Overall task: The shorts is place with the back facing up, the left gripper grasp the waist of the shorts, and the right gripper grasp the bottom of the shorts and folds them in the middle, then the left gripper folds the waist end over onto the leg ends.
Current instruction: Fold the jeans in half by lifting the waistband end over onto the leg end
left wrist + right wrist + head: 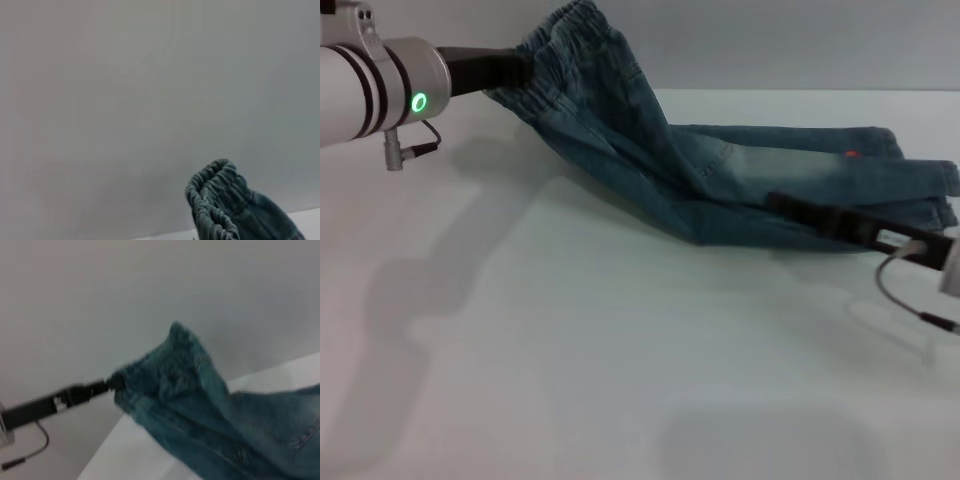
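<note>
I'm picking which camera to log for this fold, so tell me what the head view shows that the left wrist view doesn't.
Of the two, only the head view shows the left hand shut on the waist and lifting it off the white table, the rest of the shorts trailing down to lie flat, and the right hand low beside the bottom of the shorts.

Only the left wrist view gives a close look at the ruffled elastic band against the plain grey wall, with no hand in view.

Both show the raised denim waist.

left gripper (520,70) fingertips buried in the waist (565,45), right gripper (790,208) fingers indistinct against the shorts (720,170), its arm cut off
</note>
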You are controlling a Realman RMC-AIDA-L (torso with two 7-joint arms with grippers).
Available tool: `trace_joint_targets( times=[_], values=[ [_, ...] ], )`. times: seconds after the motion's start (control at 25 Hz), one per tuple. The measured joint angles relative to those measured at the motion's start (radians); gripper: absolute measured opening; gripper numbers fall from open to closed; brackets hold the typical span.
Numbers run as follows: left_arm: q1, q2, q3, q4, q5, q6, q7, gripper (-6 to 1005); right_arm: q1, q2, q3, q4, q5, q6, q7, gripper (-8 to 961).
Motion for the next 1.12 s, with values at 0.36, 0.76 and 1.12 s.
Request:
trace_joint_targets(
  times=[0.36,0.76,1.12],
  values=[
    [0.061,0.000,0.030,-0.131,0.001,-0.042,-0.012,112,0.062,0.001,-0.106,-0.021,0.006,-0.088,-0.038,129],
    [0.111,0.001,0.037,-0.218,0.000,-0.086,-0.013,110,0.030,0.000,-0.095,-0.009,0.060,-0.147,-0.107,-3],
    [0.123,0.001,0.055,-0.261,-0.004,-0.110,-0.012,110,0.063,0.006,-0.151,-0.051,0.164,-0.165,-0.137,-1]
  ],
)
